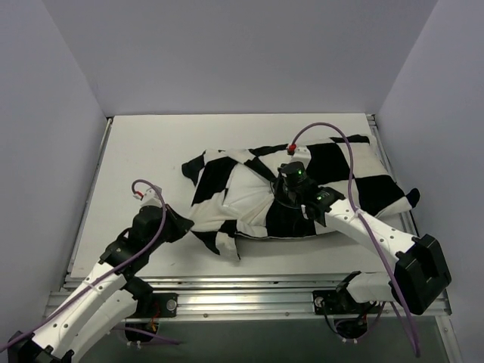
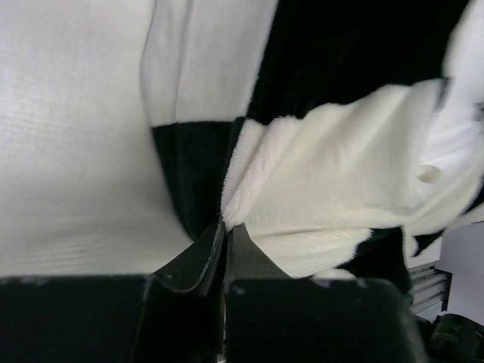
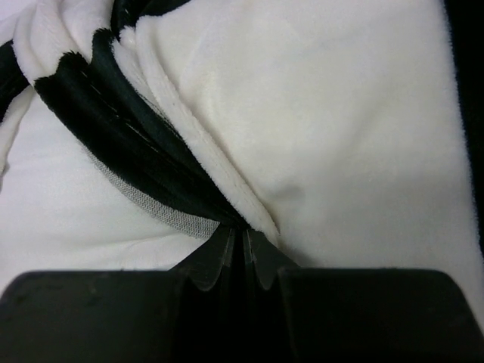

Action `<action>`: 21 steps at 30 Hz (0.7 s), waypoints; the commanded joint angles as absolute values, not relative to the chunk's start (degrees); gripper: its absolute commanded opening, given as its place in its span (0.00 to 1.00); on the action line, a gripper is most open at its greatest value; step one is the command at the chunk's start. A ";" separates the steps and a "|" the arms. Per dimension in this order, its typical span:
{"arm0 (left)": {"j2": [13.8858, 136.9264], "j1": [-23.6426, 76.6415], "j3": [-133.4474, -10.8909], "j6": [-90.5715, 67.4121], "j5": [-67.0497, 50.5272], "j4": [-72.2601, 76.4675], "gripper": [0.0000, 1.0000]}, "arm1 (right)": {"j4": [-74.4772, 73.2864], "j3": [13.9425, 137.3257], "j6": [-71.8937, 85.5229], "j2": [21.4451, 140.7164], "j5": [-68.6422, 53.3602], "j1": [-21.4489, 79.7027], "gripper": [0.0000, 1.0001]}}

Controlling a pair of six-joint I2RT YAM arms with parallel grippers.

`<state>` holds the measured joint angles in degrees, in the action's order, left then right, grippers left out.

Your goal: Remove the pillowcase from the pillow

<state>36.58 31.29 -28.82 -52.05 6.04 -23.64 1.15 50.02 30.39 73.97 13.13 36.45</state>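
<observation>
Left gripper (image 2: 225, 227) pinches the pillowcase (image 1: 333, 162) edge at its tips; right gripper (image 3: 243, 233) is clamped on the hem. The pillow (image 1: 243, 198) shows bare between them. Best pull evenly, grips firm, since plush slips.

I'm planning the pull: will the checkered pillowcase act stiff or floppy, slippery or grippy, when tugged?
Probably floppy: the pillowcase lies bunched and creased over the pillow. Its plush pile looks soft, so it may slip unless pinched hard, as the left gripper and right gripper pinch it. Likely light, trailing rather than holding shape.
</observation>
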 commanded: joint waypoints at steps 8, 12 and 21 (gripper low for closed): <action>47.63 30.06 -29.60 -51.25 1.32 -18.72 0.50 | 0.79 48.68 26.28 76.63 11.59 38.58 0.00; 49.30 31.28 -38.74 -49.05 0.70 -21.44 0.75 | 0.35 50.36 26.28 78.92 14.94 42.18 0.00; 60.37 43.94 -55.88 -49.30 8.70 -19.34 0.72 | 0.79 51.06 27.25 80.68 16.17 44.21 0.00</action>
